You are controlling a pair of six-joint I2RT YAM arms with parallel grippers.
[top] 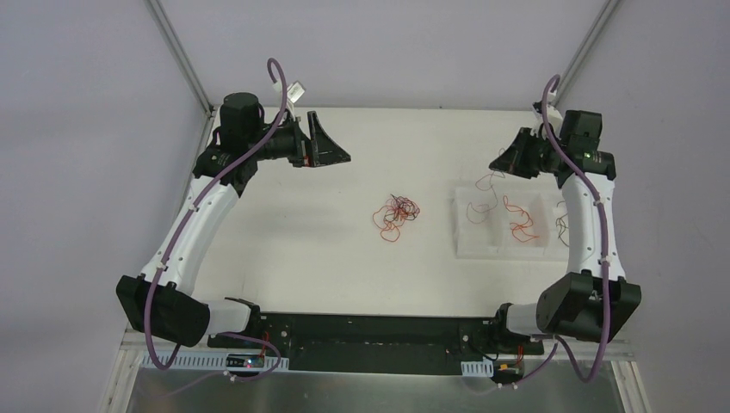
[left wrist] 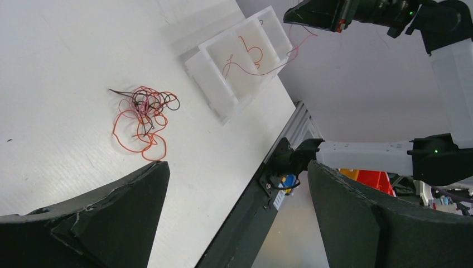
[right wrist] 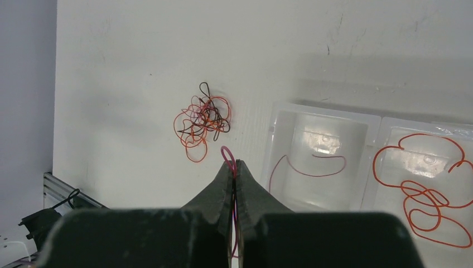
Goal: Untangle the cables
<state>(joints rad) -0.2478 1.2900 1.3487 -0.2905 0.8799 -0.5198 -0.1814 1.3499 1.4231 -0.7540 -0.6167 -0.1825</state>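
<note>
A small wad of thin red-orange and black cables (top: 397, 215) lies on the white table near its middle; it also shows in the left wrist view (left wrist: 143, 117) and the right wrist view (right wrist: 201, 123). My right gripper (right wrist: 234, 163) is shut on one thin red wire (right wrist: 227, 153), held above the far left of the clear tray (top: 469, 245); the wire hangs down from it (top: 488, 182). Loose red wires lie in the tray compartments (right wrist: 426, 190), (right wrist: 304, 170). My left gripper (top: 331, 155) is open and empty, raised at the back left, apart from the wad.
The clear tray (right wrist: 379, 120) with several compartments lies right of the wad. A black wire (top: 562, 225) lies at the tray's right end, near my right arm. The black base rail (top: 370, 331) runs along the table's near edge.
</note>
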